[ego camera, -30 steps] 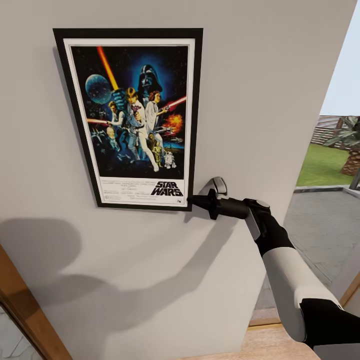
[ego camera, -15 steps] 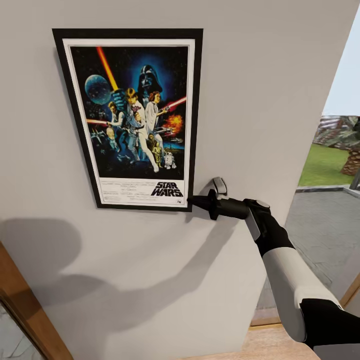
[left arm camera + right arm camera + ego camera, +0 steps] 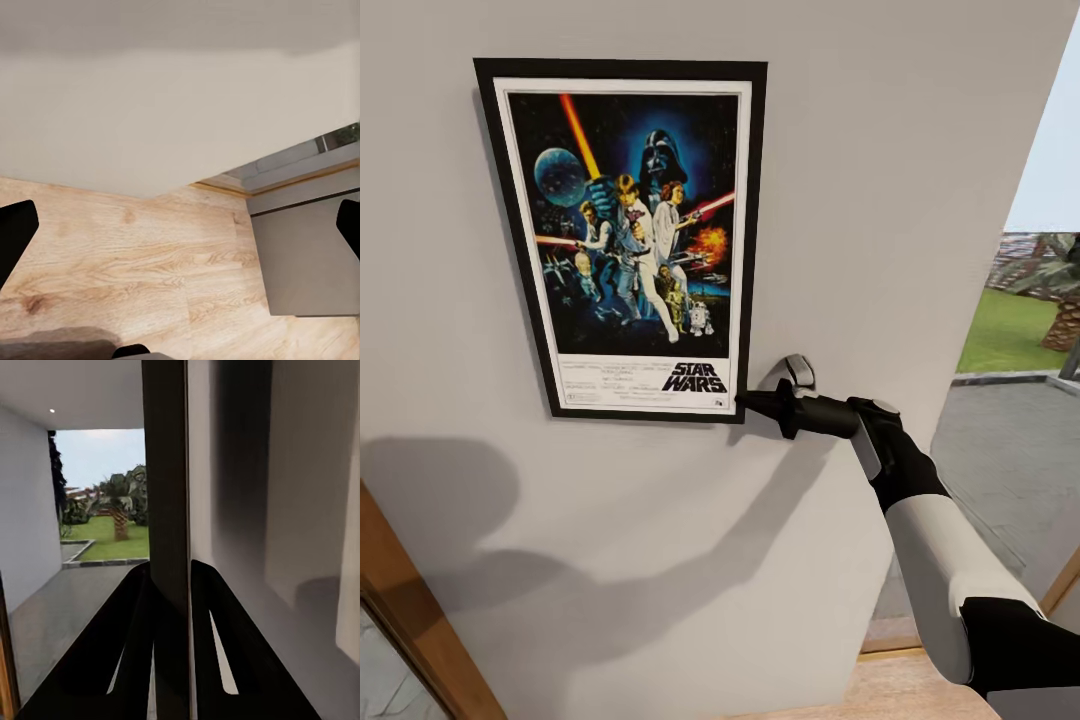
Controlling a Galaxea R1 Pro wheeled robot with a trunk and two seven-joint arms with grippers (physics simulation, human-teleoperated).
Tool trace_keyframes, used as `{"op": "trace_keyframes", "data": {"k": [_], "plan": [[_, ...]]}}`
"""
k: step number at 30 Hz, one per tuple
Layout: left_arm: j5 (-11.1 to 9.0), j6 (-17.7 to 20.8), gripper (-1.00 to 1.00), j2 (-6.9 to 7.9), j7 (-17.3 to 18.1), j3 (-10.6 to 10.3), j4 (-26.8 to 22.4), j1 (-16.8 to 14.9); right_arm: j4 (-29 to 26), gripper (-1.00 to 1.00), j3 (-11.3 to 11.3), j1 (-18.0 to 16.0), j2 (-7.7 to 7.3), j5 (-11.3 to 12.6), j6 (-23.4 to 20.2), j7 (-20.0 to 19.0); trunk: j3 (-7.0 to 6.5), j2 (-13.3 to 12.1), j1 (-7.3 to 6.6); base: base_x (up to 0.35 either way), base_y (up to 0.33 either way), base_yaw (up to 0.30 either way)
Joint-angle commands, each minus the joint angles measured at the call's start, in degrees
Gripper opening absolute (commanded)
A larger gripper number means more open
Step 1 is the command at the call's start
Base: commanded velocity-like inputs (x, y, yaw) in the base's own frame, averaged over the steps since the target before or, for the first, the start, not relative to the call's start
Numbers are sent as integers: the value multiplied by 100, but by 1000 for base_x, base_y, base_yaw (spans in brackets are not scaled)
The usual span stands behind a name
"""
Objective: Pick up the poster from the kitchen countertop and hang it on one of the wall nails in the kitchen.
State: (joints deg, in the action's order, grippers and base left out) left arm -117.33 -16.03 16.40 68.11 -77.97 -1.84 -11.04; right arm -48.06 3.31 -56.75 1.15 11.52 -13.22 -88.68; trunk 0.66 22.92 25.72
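Grey-white wall (image 3: 920, 120) takes up most of my head view, with a doorway at its right edge opening onto a paved terrace (image 3: 1010, 470) and a lawn (image 3: 1015, 325) with a palm. Flat against that wall, upright and roughly level, hangs the poster (image 3: 625, 240): black frame, white border, dark blue artwork, the black "STAR WARS" title at its foot.

My right arm reaches up from the lower right, and my right gripper (image 3: 750, 402) meets the poster at its lower right corner. In the right wrist view the two dark fingers (image 3: 131, 645) sit close on either side of the frame's thin edge, so I judge them closed on it, pinching that corner. My left gripper (image 3: 180, 236) points down at pale wooden floor (image 3: 135, 255) beside a grey panel (image 3: 307, 255); its finger tips sit far apart at the frame's edges, spread wide and carrying nothing.

Whatever nail bears the frame is hidden behind it, so I cannot see whether it is caught. I judge this to be the hanging step, near its end. The next move calls for loosening the pinch gently and drawing the fingers back along the wall, so the corner is not dragged or tipped off its hook.
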Motion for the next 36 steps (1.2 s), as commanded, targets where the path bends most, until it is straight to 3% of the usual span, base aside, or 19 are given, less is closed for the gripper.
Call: {"op": "trace_keyframes", "data": {"k": [1,36], "plan": [[-45,-27,100,4,0,-52,-10,-4,25,-100,3,-3,8,-35,-427,13,7,0,6,0,0,0],[-45,-28,100,4,0,-52,-10,-4,25,-100,1,-3,8,-35,-427,11,7,0,6,0,14,0]]}}
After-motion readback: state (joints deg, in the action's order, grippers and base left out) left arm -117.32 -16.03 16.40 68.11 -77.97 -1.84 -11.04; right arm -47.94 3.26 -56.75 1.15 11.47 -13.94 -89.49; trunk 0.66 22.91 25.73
